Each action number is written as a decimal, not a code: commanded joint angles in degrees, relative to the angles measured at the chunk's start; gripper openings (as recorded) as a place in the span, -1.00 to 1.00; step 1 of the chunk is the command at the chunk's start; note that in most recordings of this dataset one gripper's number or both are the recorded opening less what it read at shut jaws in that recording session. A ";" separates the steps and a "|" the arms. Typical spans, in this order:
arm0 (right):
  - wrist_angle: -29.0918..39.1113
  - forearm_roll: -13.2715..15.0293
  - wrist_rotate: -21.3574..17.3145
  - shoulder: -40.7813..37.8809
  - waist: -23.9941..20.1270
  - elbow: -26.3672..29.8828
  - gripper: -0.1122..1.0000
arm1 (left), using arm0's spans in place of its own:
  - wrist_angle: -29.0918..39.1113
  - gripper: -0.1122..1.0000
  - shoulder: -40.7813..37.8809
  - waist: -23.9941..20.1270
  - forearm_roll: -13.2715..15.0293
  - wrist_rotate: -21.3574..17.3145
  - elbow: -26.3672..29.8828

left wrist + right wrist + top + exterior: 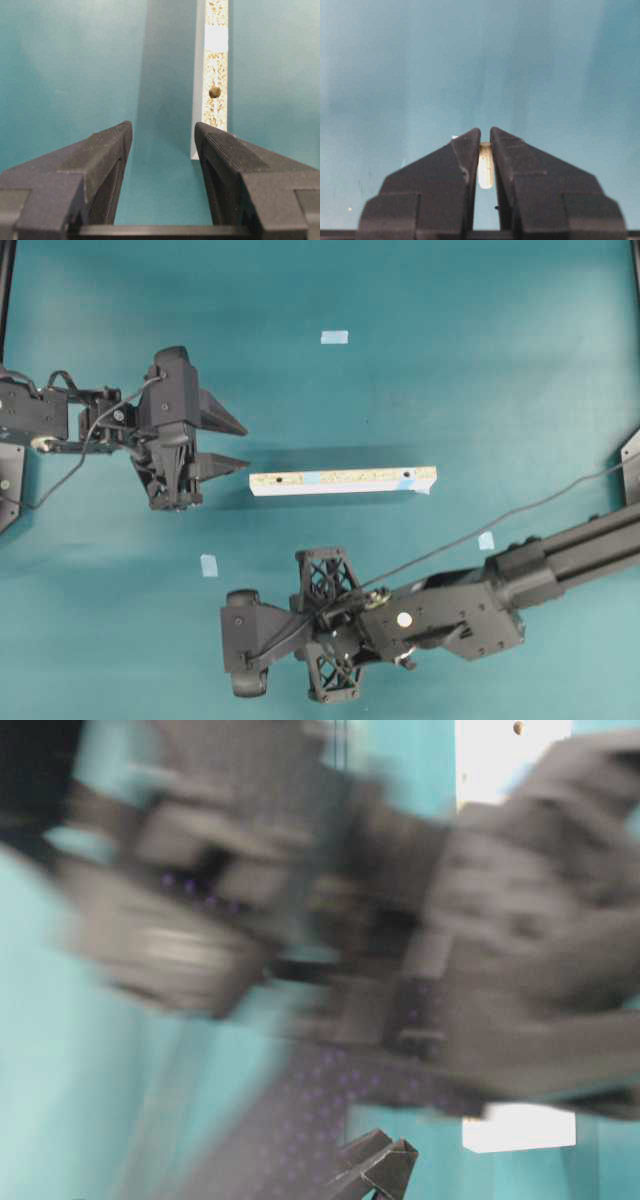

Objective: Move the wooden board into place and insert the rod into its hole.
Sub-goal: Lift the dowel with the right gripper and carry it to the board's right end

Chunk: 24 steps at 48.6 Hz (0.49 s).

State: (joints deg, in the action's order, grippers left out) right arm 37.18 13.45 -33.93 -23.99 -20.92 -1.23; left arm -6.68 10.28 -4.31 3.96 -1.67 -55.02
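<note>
In right wrist view, right hand pinches rod; left hand spread; table-level view blurred, probably arm.

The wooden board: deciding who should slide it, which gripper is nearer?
Left. The left gripper sits just off the wooden board's left end; the right gripper is below it.

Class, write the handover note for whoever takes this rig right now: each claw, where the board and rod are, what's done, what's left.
Left claw: open, empty, just short of the wooden board's near end.
Right claw: shut on the rod, away from the board.
Wooden board: lying on the teal table, holes unfilled, near hole visible ahead of the left claw.
Done: rod picked up.
Left: position the board, carry the rod over, insert it.
</note>
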 commanded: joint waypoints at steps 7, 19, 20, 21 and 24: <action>-2.72 1.23 0.09 5.71 1.05 -1.14 -0.60 | -0.53 0.14 0.70 -0.18 -0.09 0.00 0.44; -10.63 2.11 -0.09 11.07 3.52 -7.47 -0.60 | -0.44 0.13 0.70 -0.26 -0.18 0.09 0.44; -11.34 2.20 -0.09 11.60 3.87 -8.09 -0.60 | -0.44 0.13 0.70 -0.18 -0.09 0.09 0.44; -12.39 2.20 -0.09 12.39 4.31 -9.05 -0.60 | -0.53 0.13 0.70 -0.18 -0.18 0.09 0.44; -14.06 2.29 -0.09 14.15 5.45 -10.99 -0.60 | -0.44 0.13 0.70 -0.18 -0.09 0.09 0.44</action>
State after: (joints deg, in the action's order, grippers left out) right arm 25.58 15.38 -33.93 -14.41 -16.96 -10.72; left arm -6.68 10.37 -4.31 3.96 -1.67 -55.11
